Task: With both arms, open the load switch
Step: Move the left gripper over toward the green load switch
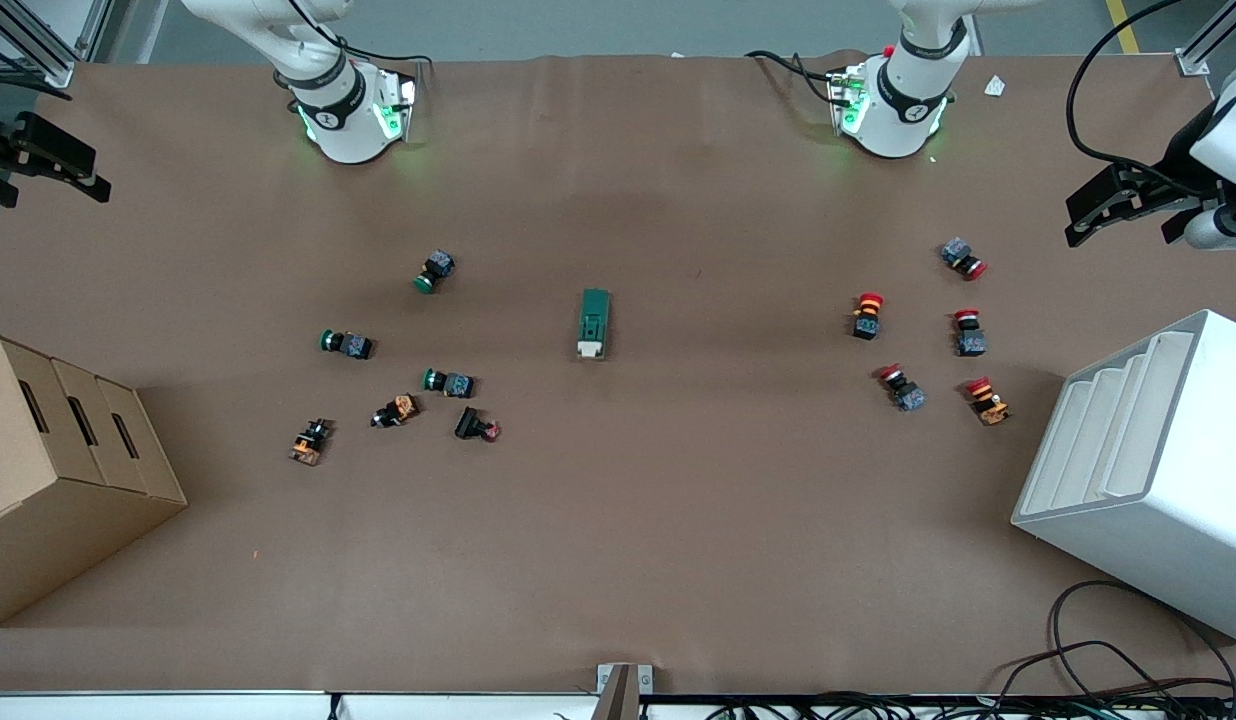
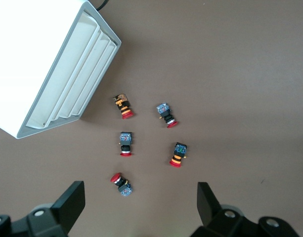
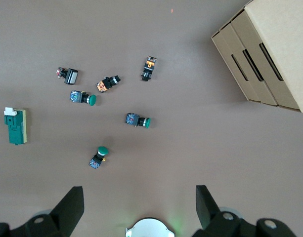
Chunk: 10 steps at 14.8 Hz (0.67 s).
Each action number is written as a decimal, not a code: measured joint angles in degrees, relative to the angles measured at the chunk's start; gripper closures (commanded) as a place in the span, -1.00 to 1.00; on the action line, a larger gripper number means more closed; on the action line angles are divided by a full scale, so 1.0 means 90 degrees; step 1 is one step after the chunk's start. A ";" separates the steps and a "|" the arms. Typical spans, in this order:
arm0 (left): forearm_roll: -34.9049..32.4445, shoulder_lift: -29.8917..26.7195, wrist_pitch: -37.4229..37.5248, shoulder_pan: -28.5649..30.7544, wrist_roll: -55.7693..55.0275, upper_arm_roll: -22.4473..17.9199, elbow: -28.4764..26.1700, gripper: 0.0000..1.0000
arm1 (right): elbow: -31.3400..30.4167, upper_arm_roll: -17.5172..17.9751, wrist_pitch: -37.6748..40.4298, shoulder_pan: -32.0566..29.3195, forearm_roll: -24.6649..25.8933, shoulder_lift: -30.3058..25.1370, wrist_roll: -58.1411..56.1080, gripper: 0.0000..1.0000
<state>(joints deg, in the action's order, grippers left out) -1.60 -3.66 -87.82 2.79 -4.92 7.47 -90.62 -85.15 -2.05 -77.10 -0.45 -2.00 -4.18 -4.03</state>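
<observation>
The load switch point(image 1: 594, 323), a dark-green block with a white lever end, lies flat on the middle of the brown table, and shows too in the right wrist view point(image 3: 16, 126). Nothing touches it. My left gripper point(image 1: 1118, 225) hangs open in the air at the left arm's end of the table; its wrist view looks down between empty fingers point(image 2: 141, 197) on several red push-buttons. My right gripper point(image 1: 48, 185) hangs open at the right arm's end, high over the table near its own base point(image 3: 150, 228), with nothing between its fingers point(image 3: 140, 200).
Several green and orange push-buttons point(image 1: 398, 370) are scattered toward the right arm's end, several red ones point(image 1: 918, 345) toward the left arm's end. A cardboard box point(image 1: 58, 470) and a white stepped rack point(image 1: 1148, 470) stand at the table's two ends, nearer the camera.
</observation>
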 measured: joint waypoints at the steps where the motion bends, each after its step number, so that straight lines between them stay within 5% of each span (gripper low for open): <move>1: 0.0000 0.0000 0.0000 0.0000 0.0000 0.0002 0.0000 -1.00 | 0.0000 0.0000 0.0000 0.0002 0.0000 0.0000 0.0000 -1.00; 10: 0.0013 0.0372 -0.0008 -0.0144 -0.0002 0.0361 0.0192 -1.00 | -0.0001 0.0000 0.0000 0.0009 0.0003 0.0000 -0.0002 -1.00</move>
<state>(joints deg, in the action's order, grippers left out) -1.49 -0.31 -87.89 1.49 -4.93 10.72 -88.89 -85.15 -2.05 -77.11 -0.38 -1.98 -4.18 -4.05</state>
